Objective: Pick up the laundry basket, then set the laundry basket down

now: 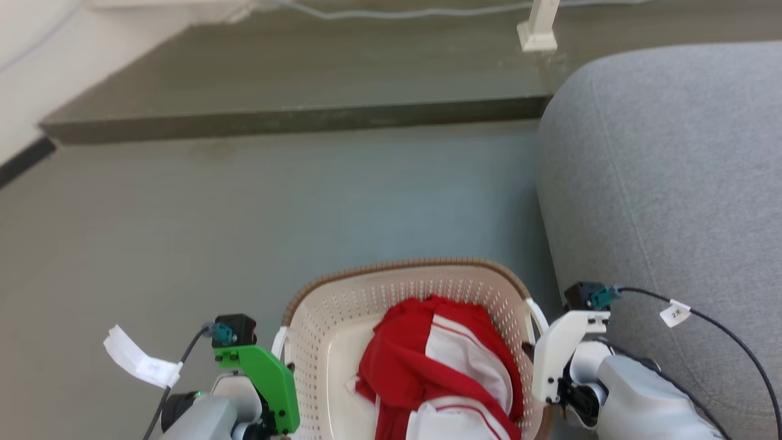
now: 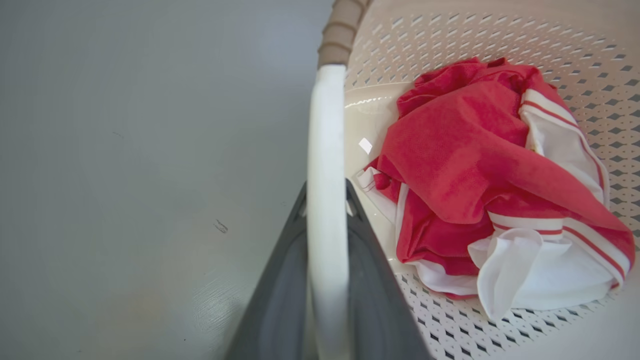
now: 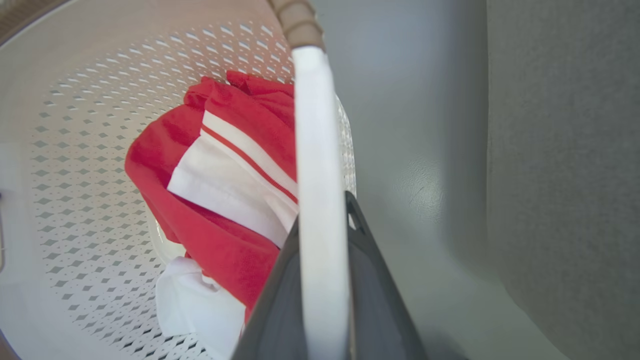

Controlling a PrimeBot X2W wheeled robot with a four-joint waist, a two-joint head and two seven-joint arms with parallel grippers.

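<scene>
The laundry basket (image 1: 342, 299), cream and perforated with a brown rim (image 1: 415, 264), sits low in the head view between both arms. It holds crumpled red-and-white clothing (image 1: 440, 366). My left gripper (image 1: 284, 366), under a green bracket, is at its left white handle. In the left wrist view that handle (image 2: 325, 125) runs between the dark fingers (image 2: 280, 280), which are shut on it. My right gripper (image 1: 537, 348) is at the right handle, and its fingers (image 3: 380, 300) clamp that handle (image 3: 312, 125). Whether the basket touches the floor I cannot tell.
A grey sofa (image 1: 672, 183) stands close beside the right arm. Grey floor (image 1: 244, 214) stretches ahead to a raised dark step (image 1: 293, 119) with a white post (image 1: 537, 27) on it. A pale wall runs along the far left.
</scene>
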